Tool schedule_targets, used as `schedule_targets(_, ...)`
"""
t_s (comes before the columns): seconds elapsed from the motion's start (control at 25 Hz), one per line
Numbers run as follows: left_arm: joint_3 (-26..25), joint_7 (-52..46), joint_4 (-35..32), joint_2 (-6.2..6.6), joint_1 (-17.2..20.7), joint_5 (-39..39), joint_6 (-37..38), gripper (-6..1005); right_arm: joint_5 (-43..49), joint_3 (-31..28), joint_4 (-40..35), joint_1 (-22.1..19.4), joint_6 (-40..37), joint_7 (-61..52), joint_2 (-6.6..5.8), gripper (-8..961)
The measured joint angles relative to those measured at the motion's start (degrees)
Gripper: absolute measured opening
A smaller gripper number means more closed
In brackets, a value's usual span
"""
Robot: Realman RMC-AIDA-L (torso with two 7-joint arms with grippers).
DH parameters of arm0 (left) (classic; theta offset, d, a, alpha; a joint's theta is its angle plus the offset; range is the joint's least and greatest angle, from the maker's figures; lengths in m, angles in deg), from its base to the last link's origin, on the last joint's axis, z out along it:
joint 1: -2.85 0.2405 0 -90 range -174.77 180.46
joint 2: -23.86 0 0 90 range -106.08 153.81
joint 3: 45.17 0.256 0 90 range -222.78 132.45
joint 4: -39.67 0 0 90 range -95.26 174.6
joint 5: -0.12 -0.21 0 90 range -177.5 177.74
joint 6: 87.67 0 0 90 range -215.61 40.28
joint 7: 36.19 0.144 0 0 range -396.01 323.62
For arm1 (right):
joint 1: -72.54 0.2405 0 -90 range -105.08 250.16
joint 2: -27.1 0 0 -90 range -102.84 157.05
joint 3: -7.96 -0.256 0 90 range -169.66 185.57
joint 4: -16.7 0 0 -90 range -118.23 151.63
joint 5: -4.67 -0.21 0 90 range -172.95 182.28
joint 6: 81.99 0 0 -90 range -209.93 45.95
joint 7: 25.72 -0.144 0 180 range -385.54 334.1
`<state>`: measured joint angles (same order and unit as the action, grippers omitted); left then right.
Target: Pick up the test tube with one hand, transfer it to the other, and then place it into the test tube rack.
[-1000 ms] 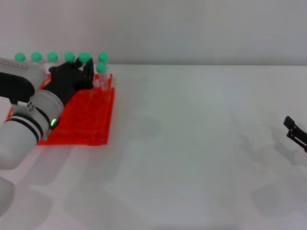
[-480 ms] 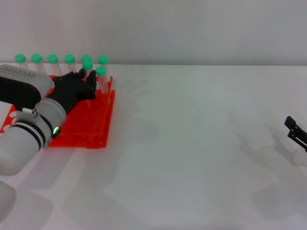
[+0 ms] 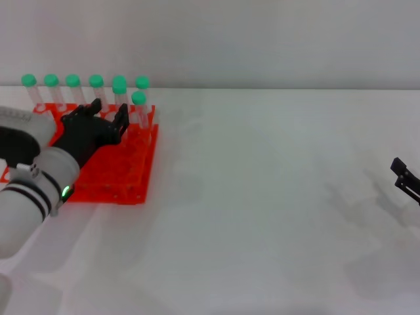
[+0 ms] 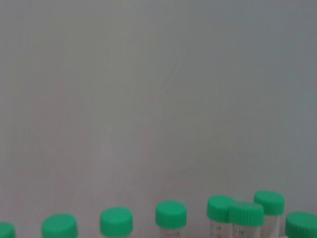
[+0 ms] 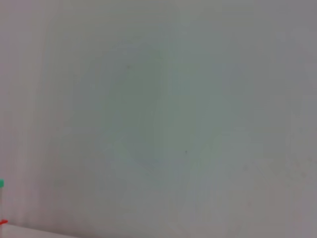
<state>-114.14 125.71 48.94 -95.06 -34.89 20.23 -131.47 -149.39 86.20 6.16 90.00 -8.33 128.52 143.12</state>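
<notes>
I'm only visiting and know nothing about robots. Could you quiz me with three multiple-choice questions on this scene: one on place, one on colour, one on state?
1. The test tube rack sits at:
A the table's far left
B its centre
C its far right

2. The tube caps are:
A blue
B green
C white

3. The left gripper is:
A gripping a tube
B open above the rack
C flat on bare table

Answers:
1. A: it lies opposite the idle right gripper.
2. B: every cap is green.
3. B: its spread fingers hold nothing.

I see bench (image 3: 262,197) open right of test tube rack (image 3: 125,177); upright green-capped tubes (image 3: 96,88) wall rack's far edge.
</notes>
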Motion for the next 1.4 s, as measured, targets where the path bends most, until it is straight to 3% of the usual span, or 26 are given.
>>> schedule_targets(0.16,0.0,0.0,1.9,-0.05,3.9,0.0,-3.2,473,-0.1,-0.3,0.0,0.2,-0.1,0.2,-0.09,874)
schedule_targets(0.36,-2.5,-0.2,4.4,-0.43,12.9,1.8,-13.6,707,-0.1,-3.2,0.6,0.1,-0.3,1.2,-0.10,874)
schedule_targets(0.6,-4.3,-4.0,4.0,-0.90,24.7,13.5,-30.0,847,-0.1,-7.8,1.6,0.0,-0.3,1.3,-0.09,874)
schedule_targets(0.72,-4.4,-6.2,3.5,-0.62,27.7,16.3,-32.9,847,0.0,-9.2,1.6,-0.1,-0.1,1.7,-0.09,874)
schedule_targets(1.4,-4.1,-7.2,0.7,-0.64,28.1,17.4,-35.6,847,0.0,-11.3,3.3,0.3,0.4,1.6,0.17,874)
